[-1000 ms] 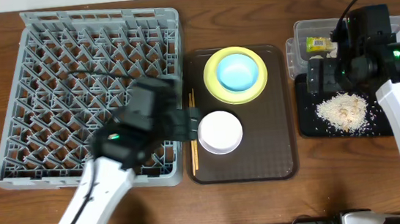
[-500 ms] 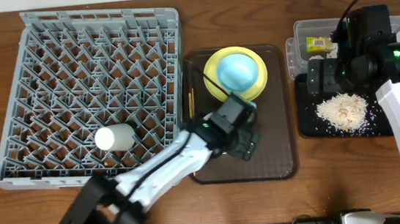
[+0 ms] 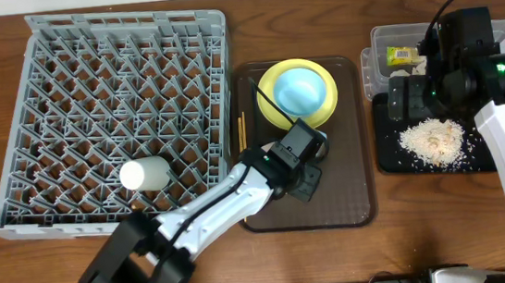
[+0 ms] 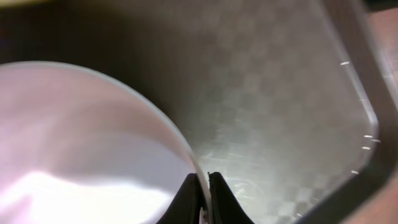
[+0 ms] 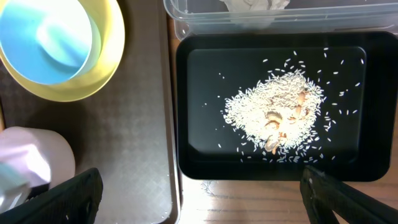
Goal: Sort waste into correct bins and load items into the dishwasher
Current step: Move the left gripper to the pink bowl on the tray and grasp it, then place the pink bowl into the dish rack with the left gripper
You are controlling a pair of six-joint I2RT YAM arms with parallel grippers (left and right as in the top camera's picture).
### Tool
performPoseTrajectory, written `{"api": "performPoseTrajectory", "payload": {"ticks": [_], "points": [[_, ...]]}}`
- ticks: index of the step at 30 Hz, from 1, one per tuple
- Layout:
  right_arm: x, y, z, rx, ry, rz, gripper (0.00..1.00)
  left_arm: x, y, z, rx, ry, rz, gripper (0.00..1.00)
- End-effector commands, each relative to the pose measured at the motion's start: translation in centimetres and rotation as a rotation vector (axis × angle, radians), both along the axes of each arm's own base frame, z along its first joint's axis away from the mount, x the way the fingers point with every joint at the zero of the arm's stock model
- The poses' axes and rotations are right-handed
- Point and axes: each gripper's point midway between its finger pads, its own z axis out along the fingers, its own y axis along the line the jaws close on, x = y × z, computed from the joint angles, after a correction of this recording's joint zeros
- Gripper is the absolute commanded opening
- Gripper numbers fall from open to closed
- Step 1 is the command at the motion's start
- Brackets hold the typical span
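Overhead: the left arm stretches across to the brown tray [image 3: 351, 202], with the left gripper [image 3: 305, 150] low beside the blue bowl [image 3: 297, 88]. A white cup [image 3: 144, 174] lies in the dish rack [image 3: 30, 51].

Left wrist: the fingertips [image 4: 185, 194] pinch the rim of the white bowl [image 4: 87, 143] (hidden from above).

Right wrist: the right gripper [image 5: 202, 190] hangs spread wide over the black tray [image 5: 199, 74] of rice scraps [image 5: 273, 115]. Tissue [image 5: 255, 5] sits in the clear tub [image 5: 211, 22].
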Motion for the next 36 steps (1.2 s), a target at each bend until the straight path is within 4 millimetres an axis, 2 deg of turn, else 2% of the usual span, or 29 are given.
{"api": "performPoseTrajectory", "payload": {"ticks": [1,3,5,8,12,16,22,26,28,34,36], "points": [[0.0,-0.4,0.3,-0.005,-0.009,-0.022,0.99,0.7,-1.0,4.9,-0.099,-0.083,-0.02,0.06],[0.0,-0.4,0.3,-0.005,-0.008,-0.021,0.99,1.4,-0.6,8.0,-0.154,-0.144,-0.011,0.06],[0.0,-0.4,0.3,-0.005,-0.007,-0.022,0.99,2.5,0.5,11.0,-0.207,-0.201,0.029,0.06],[0.0,-0.4,0.3,-0.005,-0.007,-0.022,0.99,4.3,3.6,14.5,-0.265,-0.257,0.112,0.06],[0.0,-0.4,0.3,-0.005,-0.007,-0.021,0.99,6.3,7.6,17.6,-0.402,-0.243,0.18,0.06],[-0.2,-0.4,0.2,-0.005,-0.001,-0.021,0.99,8.2,11.7,19.1,-0.572,-0.162,0.235,0.06],[-0.2,-0.4,0.2,-0.005,0.0,-0.021,0.99,10.6,18.3,19.8,-0.799,-0.07,0.32,0.06],[-0.2,-0.3,0.2,-0.005,0.0,-0.022,0.99,11.4,21.0,20.3,-0.994,-0.007,0.277,0.06],[-0.2,-0.3,0.2,-0.005,0.001,-0.022,0.99,12.0,22.6,19.4,-1.063,0.044,0.302,0.06],[-0.3,-0.4,0.2,-0.005,0.004,-0.022,0.99,13.6,26.8,15.9,-1.119,0.107,0.434,0.06],[-0.3,-0.4,0.2,-0.005,0.004,-0.021,0.99,13.9,27.9,15.4,-1.151,0.116,0.447,0.06]]}}
